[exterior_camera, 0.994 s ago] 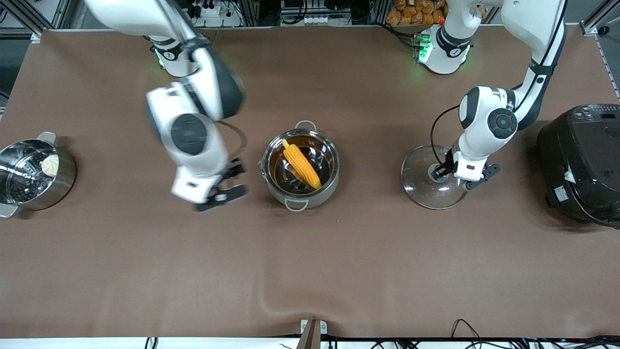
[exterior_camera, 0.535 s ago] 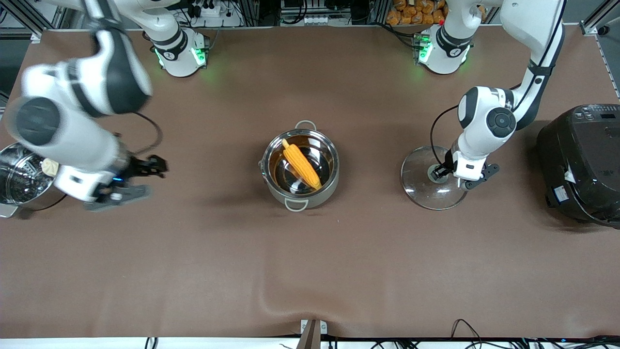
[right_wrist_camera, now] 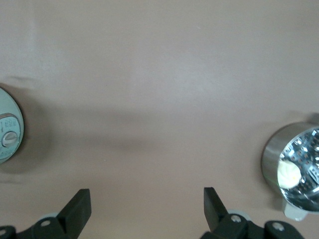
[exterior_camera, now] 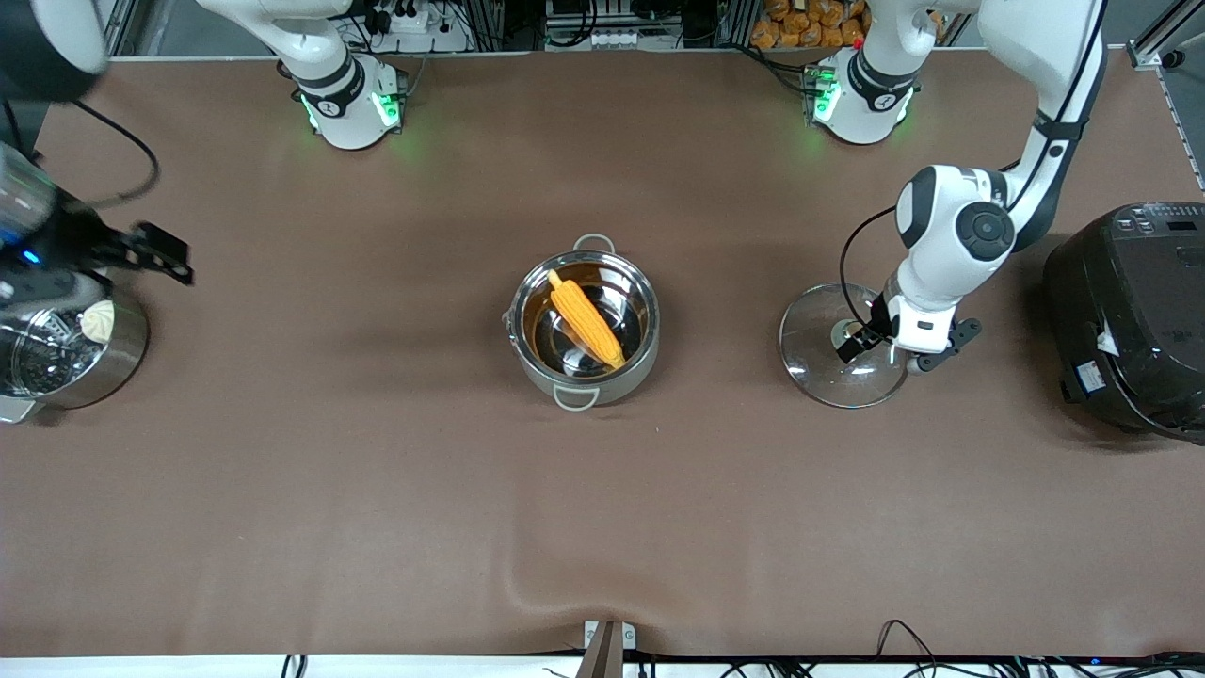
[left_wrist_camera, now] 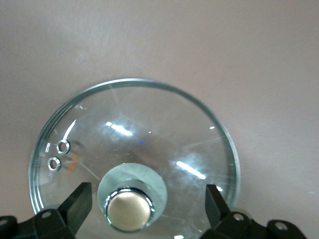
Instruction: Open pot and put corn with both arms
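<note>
We see the right gripper (exterior_camera: 141,250) half cut off above the steamer pot (exterior_camera: 66,353), fingers apart. The left gripper (exterior_camera: 890,341) hangs spread over the glass lid (left_wrist_camera: 134,164) on the brown table (exterior_camera: 377,490). The corn (exterior_camera: 586,318) lies in the open pot (exterior_camera: 584,325) mid-table.

brown table cover (exterior_camera: 377,490), cluttered metal framing (exterior_camera: 602,24)

My pot (exterior_camera: 584,325) stands lidless mid-table with the corn (exterior_camera: 587,318) lying slantwise inside it. My left gripper (exterior_camera: 871,341) hangs over the glass lid (exterior_camera: 833,347), which lies flat on the table between the pot and the black rice cooker (exterior_camera: 1130,315). My right gripper (exterior_camera: 122,254) is up above the steamer pot (exterior_camera: 66,344), at the right arm's end
</note>
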You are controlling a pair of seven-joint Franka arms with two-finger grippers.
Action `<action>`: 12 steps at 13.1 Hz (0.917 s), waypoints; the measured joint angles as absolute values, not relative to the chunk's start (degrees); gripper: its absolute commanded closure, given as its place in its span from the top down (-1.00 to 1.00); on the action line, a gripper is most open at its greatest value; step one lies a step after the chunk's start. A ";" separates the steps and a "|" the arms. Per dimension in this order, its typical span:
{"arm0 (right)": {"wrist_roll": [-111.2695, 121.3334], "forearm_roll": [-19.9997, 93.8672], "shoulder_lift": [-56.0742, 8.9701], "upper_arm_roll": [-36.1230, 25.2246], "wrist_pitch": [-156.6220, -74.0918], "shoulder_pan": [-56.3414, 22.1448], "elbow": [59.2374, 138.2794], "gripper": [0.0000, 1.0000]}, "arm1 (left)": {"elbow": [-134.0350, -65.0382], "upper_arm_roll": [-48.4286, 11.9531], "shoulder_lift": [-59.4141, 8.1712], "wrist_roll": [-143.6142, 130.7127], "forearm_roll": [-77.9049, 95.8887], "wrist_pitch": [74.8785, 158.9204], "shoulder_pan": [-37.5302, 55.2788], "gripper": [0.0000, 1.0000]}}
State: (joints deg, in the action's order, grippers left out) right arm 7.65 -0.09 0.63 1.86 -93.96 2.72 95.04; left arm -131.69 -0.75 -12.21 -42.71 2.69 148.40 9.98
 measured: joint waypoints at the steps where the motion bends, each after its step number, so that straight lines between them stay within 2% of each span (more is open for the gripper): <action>1: 6.92 0.26 1.55 1.25 -93.02 2.78 95.49 1.00 | -129.31 -0.76 -11.09 -42.08 2.69 144.00 9.98 1.00; 5: 2.62 2.05 2.37 -0.52 -91.28 2.81 95.83 1.00 | -114.42 -0.59 -8.23 -34.96 2.69 123.25 9.62 1.00; 8: 2.41 2.06 3.95 -0.51 -90.21 2.81 95.83 1.00 | -107.07 -0.56 -7.09 -29.62 2.69 116.17 8.88 1.00; 12: 2.39 1.80 4.36 -0.39 -88.31 2.76 94.93 1.00 | -101.29 -0.29 -2.58 -22.37 0.22 108.85 7.91 1.00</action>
State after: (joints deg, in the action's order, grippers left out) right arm 2.39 1.80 4.36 -0.39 -88.31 2.76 94.93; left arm -101.29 -0.29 -2.58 -22.37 0.22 108.85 7.91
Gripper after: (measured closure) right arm 0.000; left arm 0.000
